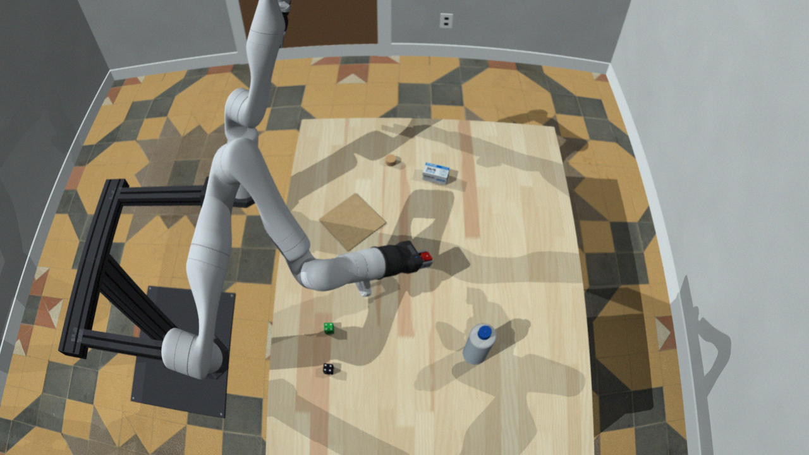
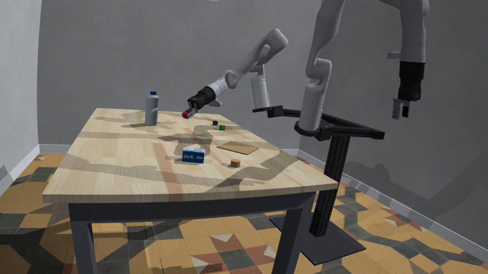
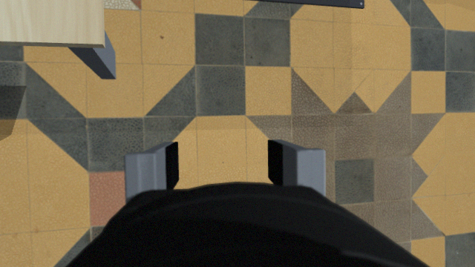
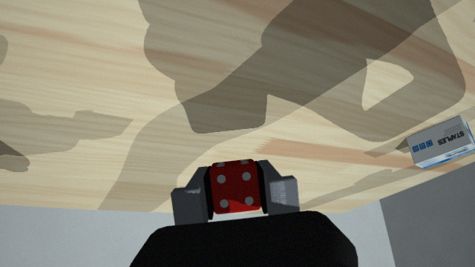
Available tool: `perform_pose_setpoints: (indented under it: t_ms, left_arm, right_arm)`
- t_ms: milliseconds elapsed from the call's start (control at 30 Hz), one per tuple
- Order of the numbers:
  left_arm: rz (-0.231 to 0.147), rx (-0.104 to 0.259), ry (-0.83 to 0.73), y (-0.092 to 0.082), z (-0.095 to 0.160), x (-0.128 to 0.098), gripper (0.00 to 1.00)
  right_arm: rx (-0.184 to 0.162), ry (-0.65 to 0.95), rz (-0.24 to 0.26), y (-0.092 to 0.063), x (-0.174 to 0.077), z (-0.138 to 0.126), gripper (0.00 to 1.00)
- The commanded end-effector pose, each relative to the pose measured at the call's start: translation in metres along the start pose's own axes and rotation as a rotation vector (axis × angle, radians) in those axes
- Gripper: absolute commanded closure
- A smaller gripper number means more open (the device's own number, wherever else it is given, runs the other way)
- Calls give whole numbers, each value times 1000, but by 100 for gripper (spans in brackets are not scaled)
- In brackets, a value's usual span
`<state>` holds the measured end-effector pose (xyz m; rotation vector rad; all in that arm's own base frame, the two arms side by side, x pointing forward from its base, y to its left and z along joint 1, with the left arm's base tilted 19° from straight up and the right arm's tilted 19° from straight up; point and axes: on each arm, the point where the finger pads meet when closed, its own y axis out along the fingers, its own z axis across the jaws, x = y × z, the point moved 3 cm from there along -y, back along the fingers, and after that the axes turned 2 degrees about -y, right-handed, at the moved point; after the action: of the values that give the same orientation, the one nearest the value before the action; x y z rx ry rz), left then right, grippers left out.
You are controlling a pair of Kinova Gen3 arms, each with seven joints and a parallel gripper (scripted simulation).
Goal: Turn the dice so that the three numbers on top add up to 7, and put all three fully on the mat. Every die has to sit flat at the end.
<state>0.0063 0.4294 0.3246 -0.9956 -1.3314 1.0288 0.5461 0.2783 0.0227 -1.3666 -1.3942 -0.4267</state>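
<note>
As the staple box [image 1: 436,173] [image 2: 193,155] [image 4: 440,142] stands well apart, we see no contact with it.
We find the red die [image 1: 426,256] [image 2: 185,114] [image 4: 235,187] pinched between the fingertips of the right gripper [image 1: 423,260] [image 2: 188,114] [image 4: 234,182], above the table [image 1: 526,226] [image 2: 115,162] [image 4: 93,74]; the left gripper [image 2: 401,110] [image 3: 223,159] is spread beyond the table edge.

In the top view, the stand [image 1: 93,265] [image 2: 329,186] was left of the bench [image 1: 520,226] [image 2: 99,155] [image 3: 48,22] [image 4: 74,74]. On the bench, the mat [image 1: 352,222] [image 2: 237,148] lay toward the left edge, with the disc [image 1: 390,160] [image 2: 235,163] behind it and rightward, and the box [image 1: 435,174] [image 2: 193,155] [image 4: 439,142] just right of the disc. Before the mat lay the middle die [image 1: 328,328] [image 2: 222,127], with the front die [image 1: 328,368] [image 2: 215,123] before that, both off the mat. The bottle [image 1: 478,345] [image 2: 151,109] stood well right of both. The held die [image 1: 426,257] [image 2: 185,114] [image 4: 235,187] was between the right jaws, above the bench, right of the mat
</note>
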Motion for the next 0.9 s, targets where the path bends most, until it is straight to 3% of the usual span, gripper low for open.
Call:
perform_pose_setpoints:
  t_ms: [0,567,867]
  left_arm:
    - [-2,0,0,-1,0,0,0]
    - [-2,0,0,-1,0,0,0]
    - [-2,0,0,-1,0,0,0]
  right_arm:
    - [0,1,-2,0,1,0,51]
    - [0,0,-5,3,-5,0,51]
    - [0,0,-5,17,-30,1,51]
